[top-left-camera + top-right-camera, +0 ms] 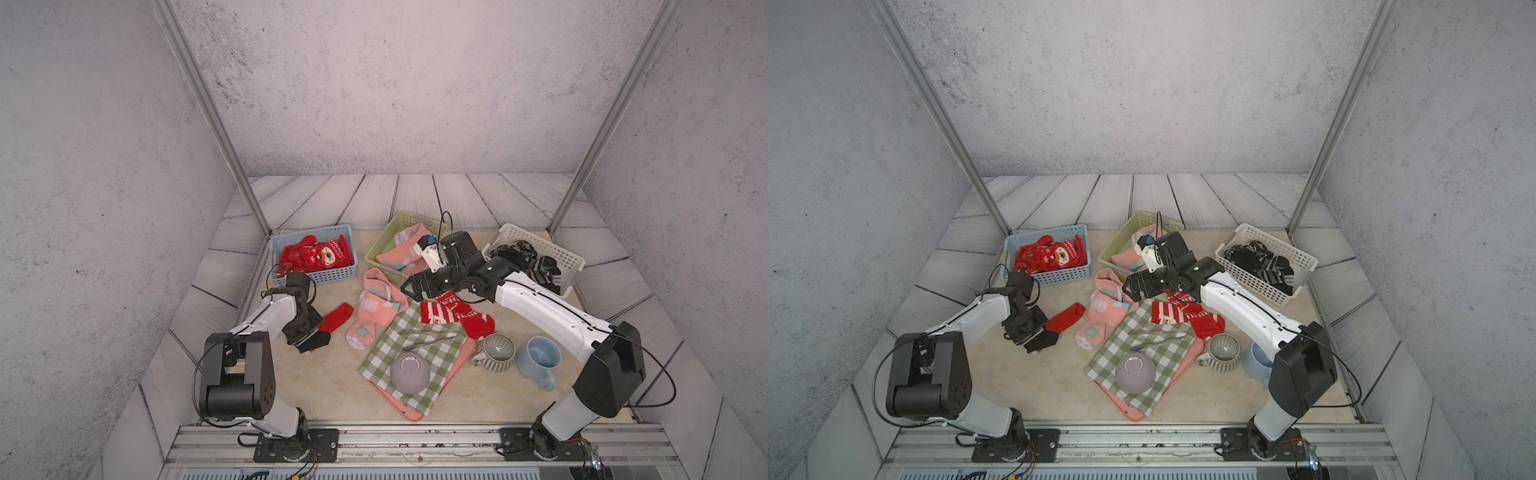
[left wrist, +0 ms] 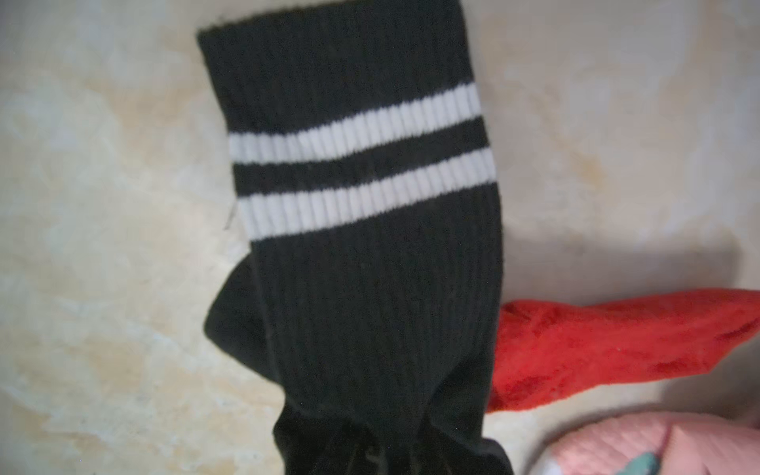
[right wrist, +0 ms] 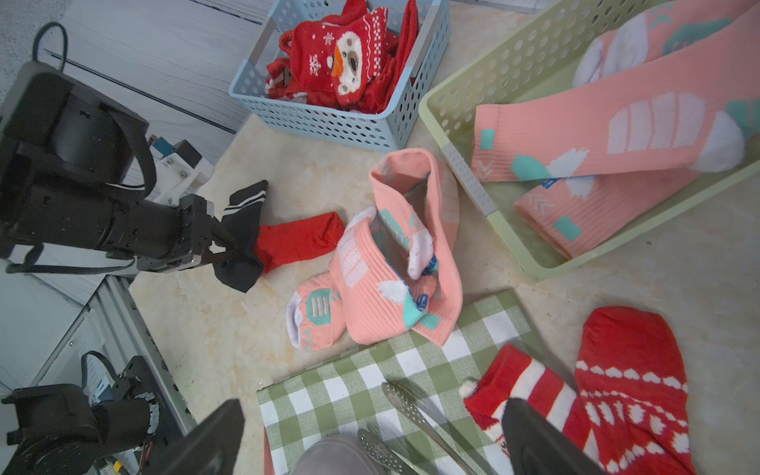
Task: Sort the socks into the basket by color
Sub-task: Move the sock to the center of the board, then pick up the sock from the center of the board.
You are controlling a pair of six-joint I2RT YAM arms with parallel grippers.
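1. We see the left gripper (image 3: 224, 246) clamped on a black sock (image 2: 357, 246) with two white stripes. It is well off the checked cloth (image 1: 415, 353), on the left arm's side. We cannot tell whether the sock's cuff touches the table.
2. A plain red sock (image 1: 336, 318) lies flat between the held sock and the cloth, one end right at the black fabric.
3. Two pink socks (image 1: 376, 307) are heaped at the cloth's far corner on the left arm's side, touching its edge.
4. The right gripper (image 1: 409, 291) hangs over that same far corner, jaws wide apart and holding nothing.
5. A red-and-white striped sock (image 1: 436, 313) and a red sock with white hearts (image 1: 478, 322) lie along the cloth's far edge on the right arm's side.
6. Three baskets stand beyond the cloth:
   - the blue basket (image 1: 332, 274) holds red socks (image 1: 320, 253);
   - the green basket (image 1: 384, 237) holds salmon socks (image 1: 401, 249);
   - the white basket (image 1: 552, 249) holds dark socks (image 1: 532, 257).
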